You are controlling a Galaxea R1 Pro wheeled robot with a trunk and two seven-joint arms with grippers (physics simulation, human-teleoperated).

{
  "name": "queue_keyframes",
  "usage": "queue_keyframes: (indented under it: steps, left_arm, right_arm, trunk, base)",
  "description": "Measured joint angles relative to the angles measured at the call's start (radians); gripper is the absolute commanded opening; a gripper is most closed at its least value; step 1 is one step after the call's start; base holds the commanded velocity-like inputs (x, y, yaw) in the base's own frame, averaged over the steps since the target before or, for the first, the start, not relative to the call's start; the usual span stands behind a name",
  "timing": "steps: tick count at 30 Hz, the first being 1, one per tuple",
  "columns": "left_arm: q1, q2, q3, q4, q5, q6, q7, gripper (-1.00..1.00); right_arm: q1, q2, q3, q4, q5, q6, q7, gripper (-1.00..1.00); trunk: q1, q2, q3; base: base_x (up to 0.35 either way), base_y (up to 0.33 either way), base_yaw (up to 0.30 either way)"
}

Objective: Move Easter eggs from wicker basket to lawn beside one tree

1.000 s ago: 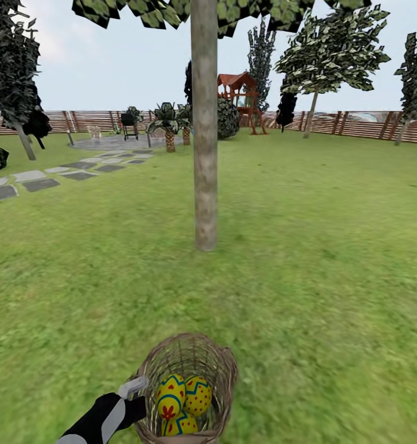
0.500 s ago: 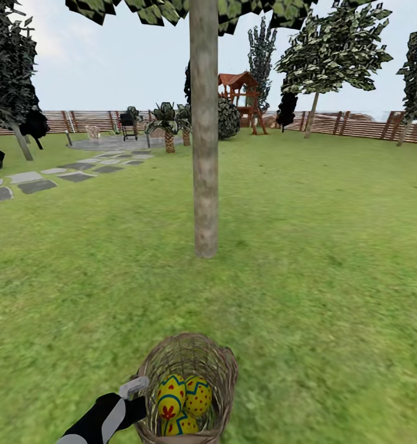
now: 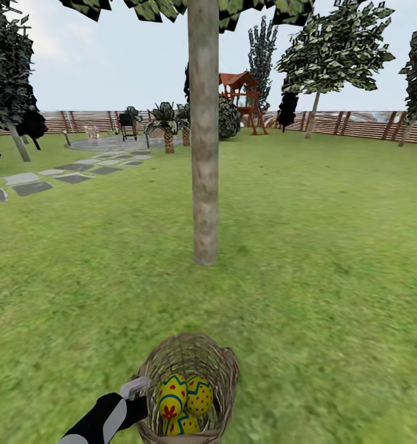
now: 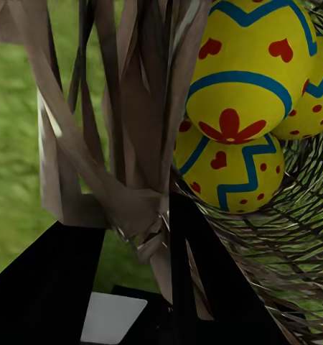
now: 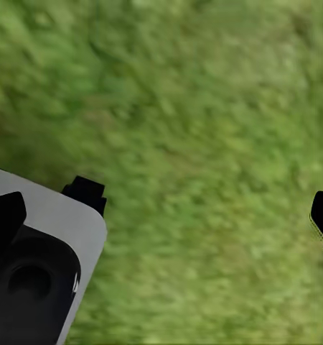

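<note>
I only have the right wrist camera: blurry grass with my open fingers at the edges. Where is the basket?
Observer: The small round brown wicker basket sits low and centre in the head view. The left gripper has its fingers on either side of the basket's woven wall.
Operator: Are any eggs inside it?
Observer: Yes, all three yellow Easter eggs painted with red flowers and blue zigzags lie in it.
Operator: Is there a tree close by?
Observer: A tree with a thick pale grey-beige trunk stands on the green lawn, straight ahead beyond the basket.
</note>
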Motion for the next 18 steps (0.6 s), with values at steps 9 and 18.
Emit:
queue_keyframes:
  steps: [9, 18]
  left_arm:
    - [0.0, 0.003, 0.002, 0.0, 0.001, 0.0, 0.0, -1.0]
    - [0.0, 0.003, 0.002, -0.001, 0.001, 0.0, 0.0, -1.0]
  right_arm:
    - [0.0, 0.0, 0.0, 0.0, -0.001, 0.0, 0.0, 1.0]
    - [0.0, -0.002, -0.002, -0.007, -0.004, -0.002, 0.002, 1.0]
  trunk:
    - [0.0, 0.0, 0.0]
    - [0.0, 0.0, 0.0]
  base:
    - [0.322, 0.0, 0.0]
    - [0.322, 0.0, 0.0]
